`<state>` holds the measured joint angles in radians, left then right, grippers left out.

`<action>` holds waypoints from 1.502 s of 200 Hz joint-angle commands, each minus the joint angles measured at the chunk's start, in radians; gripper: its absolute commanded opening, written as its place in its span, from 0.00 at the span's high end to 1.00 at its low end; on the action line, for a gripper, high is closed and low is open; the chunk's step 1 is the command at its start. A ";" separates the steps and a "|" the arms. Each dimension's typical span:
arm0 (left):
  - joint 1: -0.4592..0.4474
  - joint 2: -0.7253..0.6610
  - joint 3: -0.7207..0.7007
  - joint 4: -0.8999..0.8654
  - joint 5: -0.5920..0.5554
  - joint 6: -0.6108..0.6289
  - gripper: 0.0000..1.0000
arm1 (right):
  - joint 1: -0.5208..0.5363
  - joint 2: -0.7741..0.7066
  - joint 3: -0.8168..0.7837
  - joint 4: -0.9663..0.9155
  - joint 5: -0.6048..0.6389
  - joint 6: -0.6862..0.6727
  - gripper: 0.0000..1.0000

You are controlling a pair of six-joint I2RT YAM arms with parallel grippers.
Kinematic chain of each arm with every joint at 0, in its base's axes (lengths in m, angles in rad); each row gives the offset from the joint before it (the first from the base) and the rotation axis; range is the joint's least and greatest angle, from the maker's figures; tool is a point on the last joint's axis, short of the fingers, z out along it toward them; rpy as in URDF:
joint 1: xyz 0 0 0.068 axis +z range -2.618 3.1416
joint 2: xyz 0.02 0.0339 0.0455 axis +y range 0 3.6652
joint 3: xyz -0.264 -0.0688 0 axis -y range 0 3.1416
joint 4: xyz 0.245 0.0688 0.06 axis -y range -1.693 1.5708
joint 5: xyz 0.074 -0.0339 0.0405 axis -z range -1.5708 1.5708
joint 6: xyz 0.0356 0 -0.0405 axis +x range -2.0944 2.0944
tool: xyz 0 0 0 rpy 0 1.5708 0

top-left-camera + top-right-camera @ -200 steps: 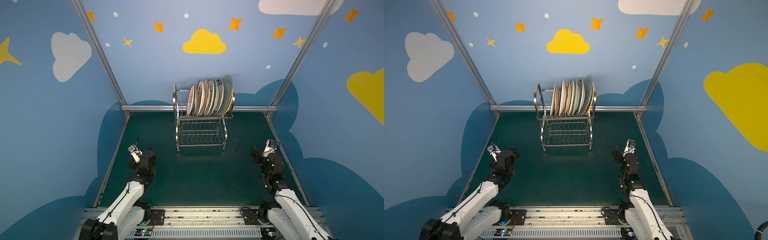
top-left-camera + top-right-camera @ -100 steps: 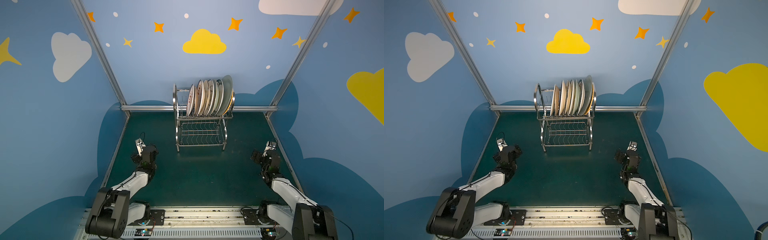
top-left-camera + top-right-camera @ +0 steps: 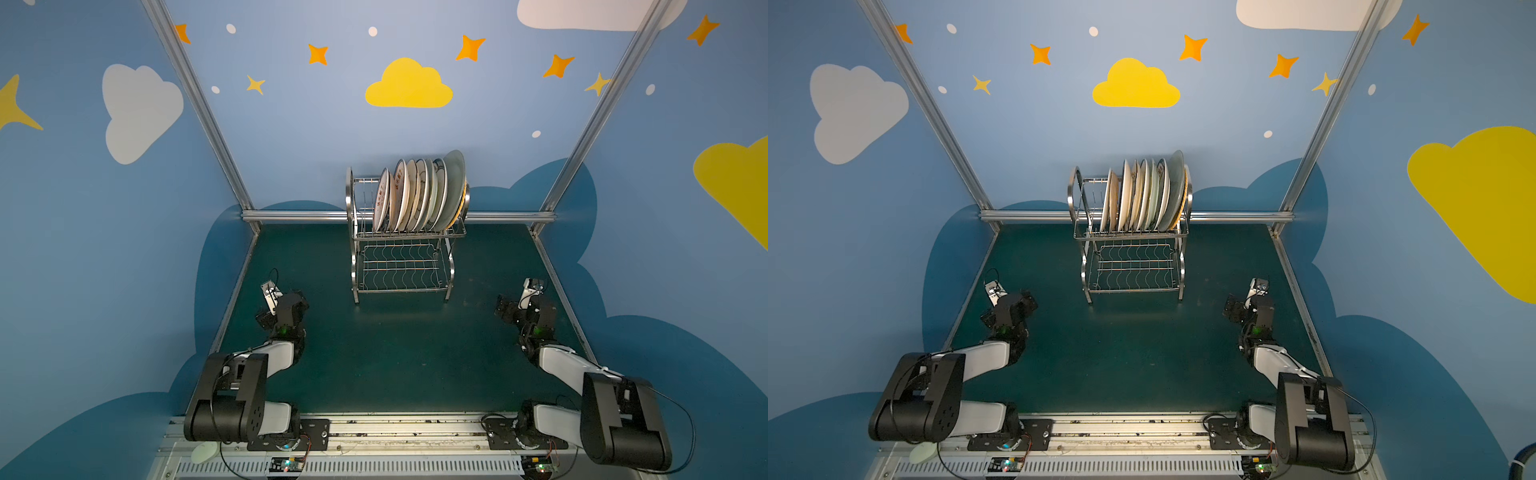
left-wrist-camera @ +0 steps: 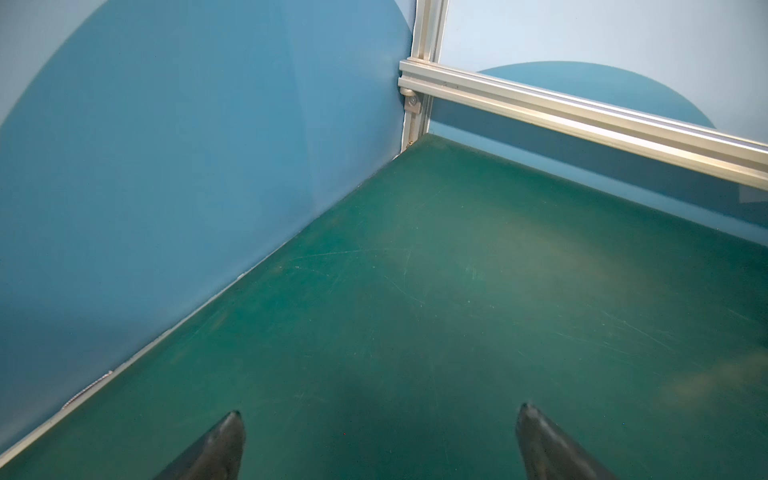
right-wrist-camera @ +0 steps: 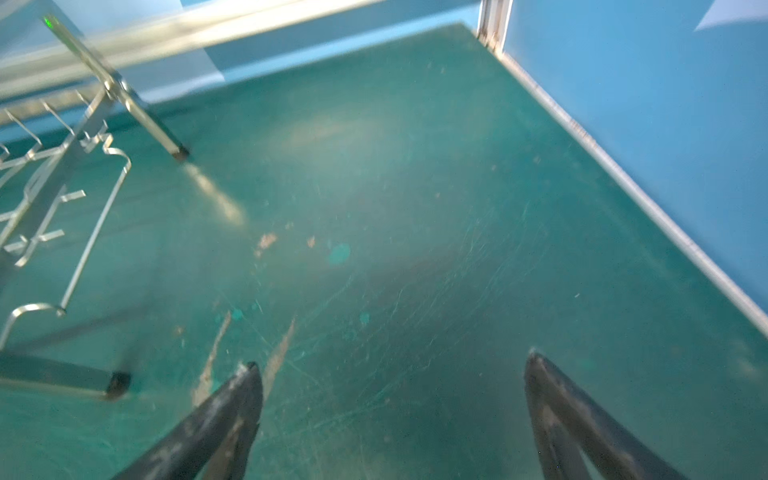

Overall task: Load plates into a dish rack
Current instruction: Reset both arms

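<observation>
The tabletop (image 3: 395,357) is lying bare but for the rack (image 3: 353,249), standing at twelve o'clock with the plates (image 3: 419,195) all sitting on edge in its upper tier, crowding toward its three o'clock end. The left arm (image 3: 274,353) at eight o'clock and the right arm (image 3: 561,365) at four are crouching low, well apart from the rack, jaws spread wide and gripping nothing. With no loose plate showing, loading is looking finished; the next move is likely calling only for parking both arms.

Black-jointed white arms (image 3: 277,354), dark tapered left pincer (image 4: 381,409)
</observation>
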<state>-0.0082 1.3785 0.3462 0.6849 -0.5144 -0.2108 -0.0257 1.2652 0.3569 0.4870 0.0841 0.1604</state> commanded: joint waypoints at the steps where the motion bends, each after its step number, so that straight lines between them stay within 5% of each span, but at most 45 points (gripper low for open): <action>1: 0.008 0.002 0.006 0.038 0.069 0.013 0.00 | -0.005 0.050 0.025 0.071 -0.027 0.005 0.04; 53: 0.019 0.028 0.028 0.030 0.172 0.049 0.00 | 0.013 0.129 0.109 -0.006 -0.053 -0.023 0.04; 81: 0.023 0.031 0.027 0.037 0.211 0.068 0.00 | 0.077 0.177 0.188 -0.100 0.071 -0.035 0.04; 180: -0.004 0.039 0.030 0.043 0.189 0.098 0.00 | 0.079 0.176 0.186 -0.094 0.074 -0.037 0.04; 218: -0.032 0.066 -0.002 0.127 0.238 0.153 0.00 | 0.078 0.176 0.184 -0.095 0.074 -0.037 0.04; 238: 0.023 0.156 -0.042 0.296 0.257 0.072 0.00 | 0.079 0.176 0.185 -0.094 0.073 -0.037 0.04; 258: 0.027 0.107 0.029 0.087 0.301 0.099 0.00 | 0.078 0.176 0.185 -0.096 0.073 -0.037 0.04; 300: 0.024 0.128 0.054 0.074 0.325 0.114 0.00 | 0.079 0.176 0.185 -0.095 0.073 -0.037 0.04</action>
<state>0.0185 1.5169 0.3840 0.7975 -0.2157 -0.1093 0.0536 1.4357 0.5293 0.3985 0.1493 0.1299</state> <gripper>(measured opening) 0.998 0.958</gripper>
